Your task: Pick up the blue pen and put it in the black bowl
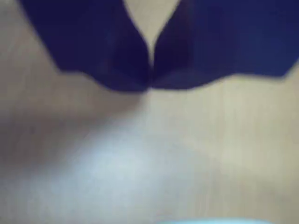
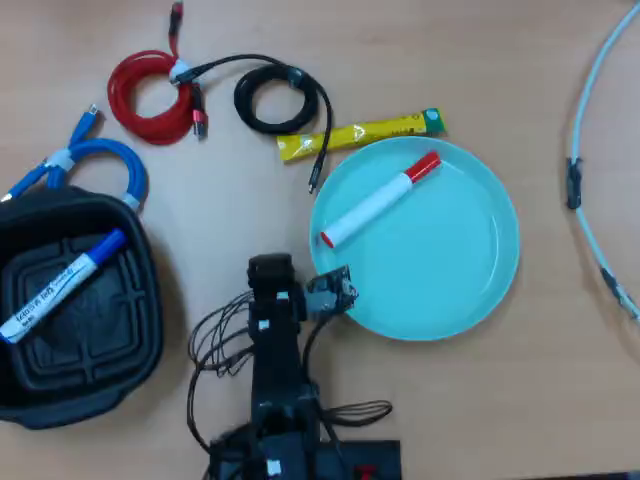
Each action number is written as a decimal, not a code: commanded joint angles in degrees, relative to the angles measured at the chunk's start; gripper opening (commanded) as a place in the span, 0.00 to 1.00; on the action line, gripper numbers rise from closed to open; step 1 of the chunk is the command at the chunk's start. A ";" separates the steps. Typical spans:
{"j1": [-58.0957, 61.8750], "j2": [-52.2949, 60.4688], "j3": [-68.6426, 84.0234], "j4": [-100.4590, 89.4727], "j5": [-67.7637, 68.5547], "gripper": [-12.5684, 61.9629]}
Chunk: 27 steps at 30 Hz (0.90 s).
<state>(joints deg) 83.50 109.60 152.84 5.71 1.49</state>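
I saw the tool (image 1: 150, 84) pinched shut on nothing above bare counter (image 2: 560, 400), while the blue pen (image 2: 62, 284) already lay slantwise in the black bowl (image 2: 140, 330) to its left overhead.

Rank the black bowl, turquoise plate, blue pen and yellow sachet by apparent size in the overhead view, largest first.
1. turquoise plate
2. black bowl, partly cut off by the frame edge, so this order is unsure
3. blue pen and yellow sachet, too alike to rank
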 commanded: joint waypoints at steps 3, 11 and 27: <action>0.44 1.93 5.45 -12.04 -0.62 0.08; 0.97 1.93 15.47 -21.62 -0.62 0.08; 0.09 1.32 18.72 -21.88 -0.09 0.08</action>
<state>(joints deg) 83.58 110.57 170.68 -16.26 1.49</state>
